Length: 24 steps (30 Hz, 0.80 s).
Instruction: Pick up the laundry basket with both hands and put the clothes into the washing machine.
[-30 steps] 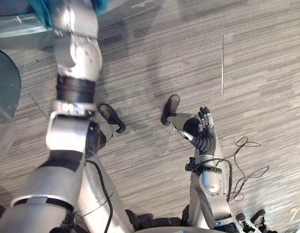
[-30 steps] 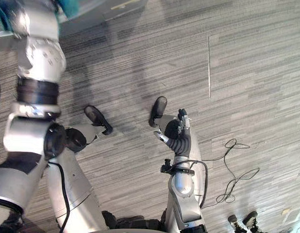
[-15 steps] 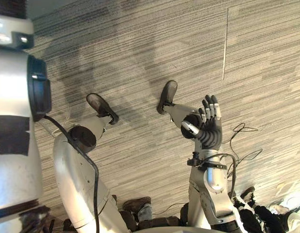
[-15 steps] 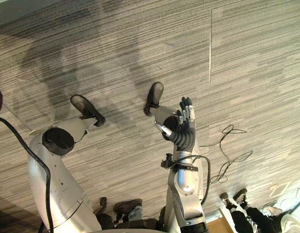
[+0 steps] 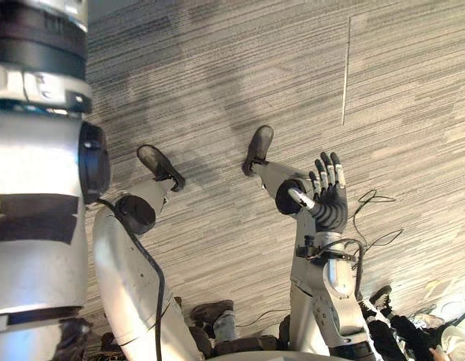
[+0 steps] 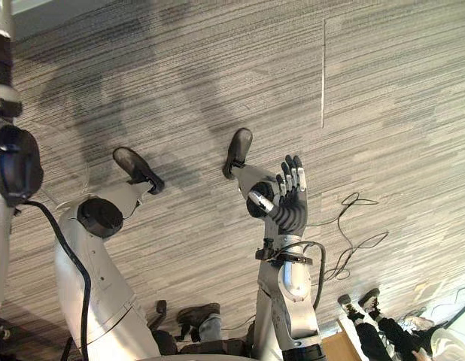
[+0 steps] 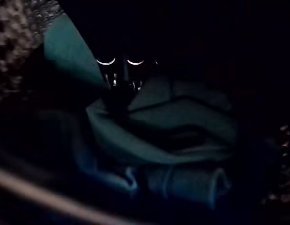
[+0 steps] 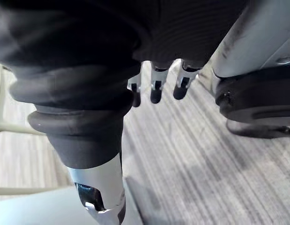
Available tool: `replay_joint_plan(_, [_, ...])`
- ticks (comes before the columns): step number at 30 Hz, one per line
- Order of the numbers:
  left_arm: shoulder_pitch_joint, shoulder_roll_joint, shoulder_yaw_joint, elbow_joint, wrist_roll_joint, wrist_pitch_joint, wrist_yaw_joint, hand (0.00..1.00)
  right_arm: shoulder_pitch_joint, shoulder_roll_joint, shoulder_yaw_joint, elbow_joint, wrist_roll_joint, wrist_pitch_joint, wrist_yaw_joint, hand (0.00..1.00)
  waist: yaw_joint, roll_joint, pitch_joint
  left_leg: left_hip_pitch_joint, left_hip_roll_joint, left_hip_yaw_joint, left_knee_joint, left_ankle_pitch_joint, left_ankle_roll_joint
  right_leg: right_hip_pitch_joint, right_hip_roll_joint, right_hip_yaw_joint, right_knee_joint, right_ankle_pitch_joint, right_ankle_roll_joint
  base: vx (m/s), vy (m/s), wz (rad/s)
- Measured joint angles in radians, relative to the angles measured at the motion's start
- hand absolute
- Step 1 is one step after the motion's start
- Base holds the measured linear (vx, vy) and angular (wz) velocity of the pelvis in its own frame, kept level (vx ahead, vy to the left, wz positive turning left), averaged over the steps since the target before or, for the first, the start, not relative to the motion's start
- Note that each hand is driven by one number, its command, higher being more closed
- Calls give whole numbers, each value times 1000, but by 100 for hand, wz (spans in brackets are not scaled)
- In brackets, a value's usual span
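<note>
Your left hand [image 7: 118, 78] is sunk in a dark hollow [image 7: 201, 42], right up against a teal cloth [image 7: 173, 126] that lies bunched and folded just past it. It is too dark to tell whether that hand grips the cloth or has let it go. I judge the hollow to be the inside of the washing machine, though no rim or door shows to confirm it.

Your right hand [image 5: 328, 197] is well away from the cloth, held over bare striped carpet [image 5: 217, 60]. Its fingers [image 8: 156, 91] are straight and spread, and they hold nothing.

Step in hand, as judged: loading. The clothes are going in by the left arm alone, and the right arm is idle.

Next move calls for:
- Make sure the cloth sits fully inside and is free of the left hand.
- Draw that arm straight back, away from the cloth, so nothing drags out with it.
- Keep the right hand clear of the cloth meanwhile.
</note>
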Motion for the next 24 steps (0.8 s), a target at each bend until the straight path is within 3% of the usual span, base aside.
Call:
replay_joint_plan(6, [129, -38, 177, 32, -128, -3, -20, 0, 35, -34, 24, 31, 0, 12, 23, 0, 2, 0, -1, 100, -19, 23, -151, 64, -22, 112, 23, -35, -159, 49, -6, -11, 12, 7])
replay_joint_plan(9, [137, -39, 230, 30, -326, -33, -17, 0, 60, -59, 31, 34, 0, 19, 25, 0, 5, 0, -1, 135, -33, 33, -217, 96, -31, 144, 31, -46, -217, 69, -12, 7, -27, 12])
replay_joint_plan(11, [144, -37, 270, 34, -524, -39, -8, 0, 71, -95, 34, 40, 0, 33, 25, 0, 7, 0, -1, 168, -36, 38, -258, 116, -41, 180, 41, -58, -258, 79, -16, 21, -51, 7])
replay_joint_plan(13, [146, -36, 271, 43, -584, -38, -12, 0, 73, -118, 37, 47, -1, 37, 24, 0, 15, 0, -1, 189, -35, 37, -279, 128, -50, 203, 52, -64, -283, 87, -24, 30, -48, 5])
replay_joint_plan(16, [131, -9, 271, 41, -552, -36, 6, 0, 73, -150, 43, 47, -5, 41, 26, 0, 20, 0, -2, 200, -30, 38, -290, 134, -54, 213, 61, -66, -292, 89, -26, 28, -49, -2])
replay_joint_plan(19, [112, 7, 245, 41, -406, -11, 20, 0, 73, -153, 49, 48, -10, 42, 40, 0, 17, 1, -2, 201, -30, 38, -289, 135, -55, 212, 66, -66, -292, 89, -26, 15, -27, -3])
replay_joint_plan(23, [4, 33, 59, -22, -104, 29, 69, 0, 81, -155, 79, 49, -10, 6, 45, 0, 22, 0, -2, 174, -29, 31, -288, 136, -56, 193, 67, -70, -293, 92, -28, 4, -14, -3])
replay_joint_plan(24, [-16, 38, 37, -41, -70, 30, 75, 0, 85, -154, 83, 48, -10, -2, 46, 0, 22, 0, -3, 163, -29, 29, -287, 136, -56, 184, 68, -71, -294, 93, -28, 4, -21, -11])
